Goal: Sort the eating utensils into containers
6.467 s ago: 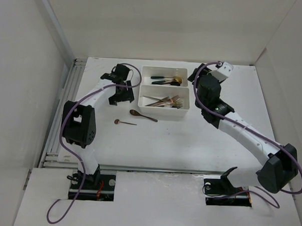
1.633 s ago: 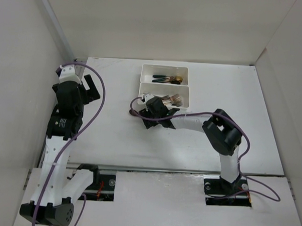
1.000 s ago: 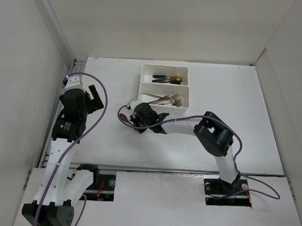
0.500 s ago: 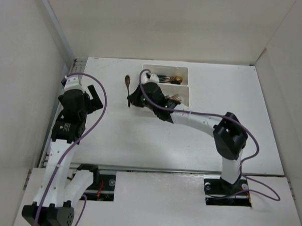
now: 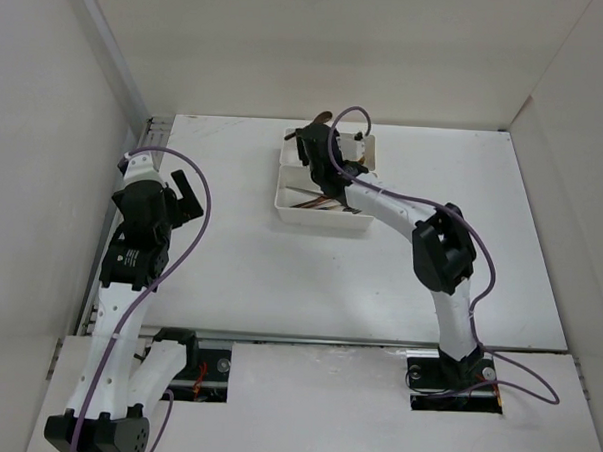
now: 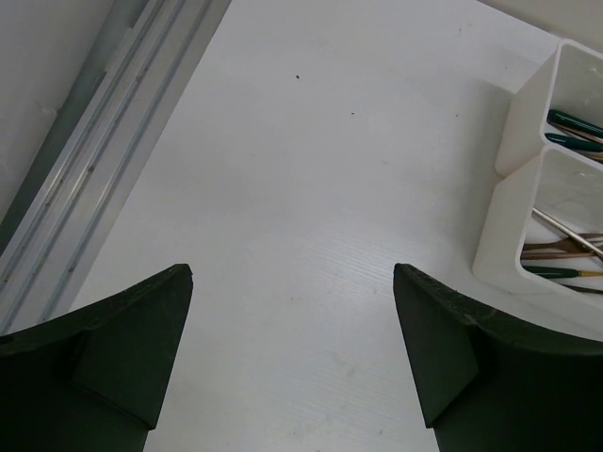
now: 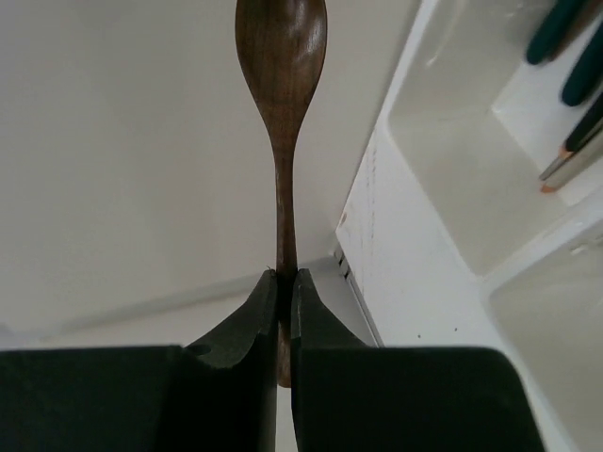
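Two brown spoons were lying on the matte white table [image 5: 239, 283] a few seconds back, down-left of the far tray [image 6: 528, 113], and now I can't spot a loose one anywhere on it. Meanwhile the right arm has swung up off the table and stretches over the far tray, and the left arm has pulled back well off to that tray's left. Butted right against the far tray's front side is the near tray [image 6: 509, 235]; both are glossy white plastic, shallow, with rounded corners. Over bare table the left claw [image 6: 292, 273] is spread wide, holding nothing. Up top the right claw [image 7: 283, 282] is pressed together, pinching the spoon [image 7: 280, 56] low on its handle above the far tray's left end, bowl poking past the back rim. It's dark brown and smooth, an oval bowl on a skinny neck. Some dark-teal handles [image 7: 565, 56] already lie in the far tray, rose and gold forks [image 5: 303, 198] in the one in front. My guess: last piece, just needs dropping in.
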You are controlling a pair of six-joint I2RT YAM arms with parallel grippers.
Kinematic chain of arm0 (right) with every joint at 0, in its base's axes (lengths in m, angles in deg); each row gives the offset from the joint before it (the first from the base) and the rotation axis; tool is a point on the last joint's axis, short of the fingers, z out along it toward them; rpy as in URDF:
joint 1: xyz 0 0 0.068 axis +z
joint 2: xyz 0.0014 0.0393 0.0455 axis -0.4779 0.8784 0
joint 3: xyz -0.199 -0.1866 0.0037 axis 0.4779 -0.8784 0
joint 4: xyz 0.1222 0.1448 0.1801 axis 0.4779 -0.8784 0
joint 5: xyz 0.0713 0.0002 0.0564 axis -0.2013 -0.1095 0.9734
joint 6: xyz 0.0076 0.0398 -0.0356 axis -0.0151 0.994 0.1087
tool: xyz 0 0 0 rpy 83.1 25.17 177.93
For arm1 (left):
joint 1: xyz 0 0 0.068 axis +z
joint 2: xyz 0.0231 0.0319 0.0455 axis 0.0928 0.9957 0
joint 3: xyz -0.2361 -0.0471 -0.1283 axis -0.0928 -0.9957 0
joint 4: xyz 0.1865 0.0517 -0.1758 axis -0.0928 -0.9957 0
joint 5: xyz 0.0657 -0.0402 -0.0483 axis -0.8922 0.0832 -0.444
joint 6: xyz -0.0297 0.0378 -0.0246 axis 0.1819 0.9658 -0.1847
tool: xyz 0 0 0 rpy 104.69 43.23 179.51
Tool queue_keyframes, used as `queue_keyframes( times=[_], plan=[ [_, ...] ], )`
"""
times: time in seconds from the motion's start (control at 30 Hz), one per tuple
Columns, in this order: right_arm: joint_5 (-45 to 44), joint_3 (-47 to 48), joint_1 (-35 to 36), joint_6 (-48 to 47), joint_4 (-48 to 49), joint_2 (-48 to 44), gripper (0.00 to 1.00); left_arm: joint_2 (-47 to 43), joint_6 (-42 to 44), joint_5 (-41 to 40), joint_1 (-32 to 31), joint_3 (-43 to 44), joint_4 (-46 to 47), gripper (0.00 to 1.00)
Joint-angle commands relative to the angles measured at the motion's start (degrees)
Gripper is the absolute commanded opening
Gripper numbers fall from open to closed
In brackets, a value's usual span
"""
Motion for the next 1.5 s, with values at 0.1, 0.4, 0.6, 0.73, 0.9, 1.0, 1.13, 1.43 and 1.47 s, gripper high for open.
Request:
queue_keyframes(
  times=[0.1,0.4,0.6,0.73,0.9,1.0,1.13,1.43,1.47],
  plan=[
    [-5.9,3.9,-2.5,19.9,-7.0,3.1,0.0,-0.9,-0.7,-1.0,0.2,0.1,1.4,0.86],
    [-3.7,7.2,-6.3,25.8,-13.7,7.3,0.0,-0.4,-0.7,-1.0,0.8,0.1,1.4,0.86],
    [-0.7,9.0,-7.4,26.3,-15.5,9.4,0.11,0.1,-0.7,-1.0,1.4,0.1,1.4,0.86],
    [-0.1,8.5,-7.4,26.3,-15.5,9.4,0.49,0.1,-0.7,-1.0,1.9,0.6,1.4,0.86],
    [-0.2,10.2,-7.4,13.9,-10.3,7.4,0.73,0.6,-0.7,-0.3,2.4,0.6,1.4,0.86],
    [-3.2,13.2,-6.2,5.0,-8.5,5.0,0.77,0.6,-0.7,0.3,3.0,0.6,1.4,0.86],
    [-0.8,10.2,-6.4,-21.8,2.3,-0.6,0.84,0.1,-0.7,0.3,3.5,0.6,1.4,0.86],
    [20.2,-13.6,-21.9,-55.9,9.0,-23.8,0.99,-1.5,0.3,-4.8,4.0,-0.4,2.5,0.86],
    [20.2,-16.5,-24.0,-56.7,9.0,-23.9,0.99,-1.5,0.3,-4.8,4.0,-0.5,3.0,0.86]
  ],
)
